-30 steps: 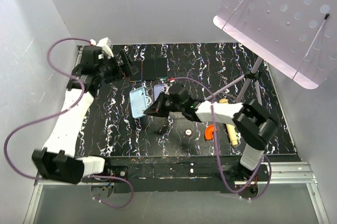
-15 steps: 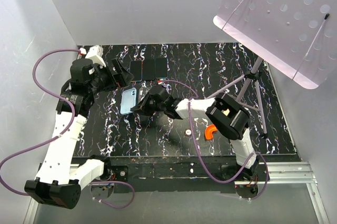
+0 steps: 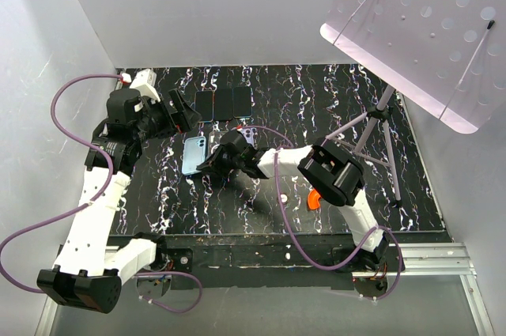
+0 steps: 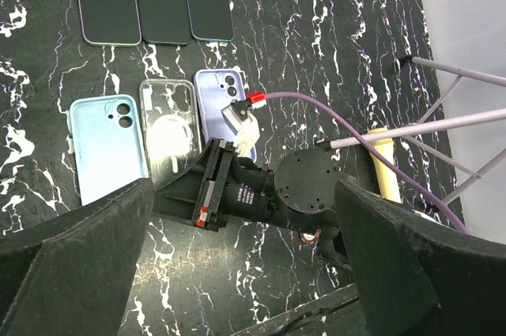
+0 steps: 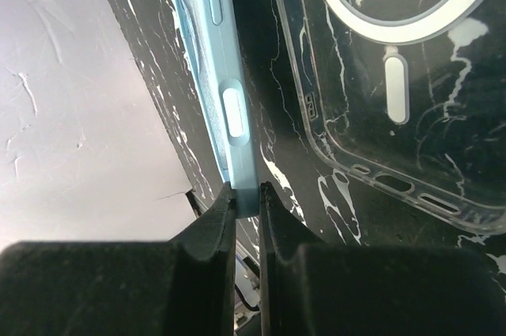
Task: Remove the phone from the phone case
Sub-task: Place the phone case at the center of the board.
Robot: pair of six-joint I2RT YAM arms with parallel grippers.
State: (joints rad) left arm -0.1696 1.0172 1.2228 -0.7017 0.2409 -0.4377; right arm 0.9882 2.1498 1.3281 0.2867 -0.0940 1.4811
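Robotics lab booth for sure: white walls (image 3: 198, 12) around a marbled table (image 3: 316, 91), perforated panel (image 3: 427, 28) on a tripod (image 3: 380, 114) right of the right gripper (image 3: 207, 165).

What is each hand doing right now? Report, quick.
Left hand: open, holding nothing.
Right hand: closed on the edge of the light blue phone case.

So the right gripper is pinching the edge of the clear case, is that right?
No. The right gripper is pinching the edge of the blue case, not the clear case, which lies free beside it. The right wrist view shows this.
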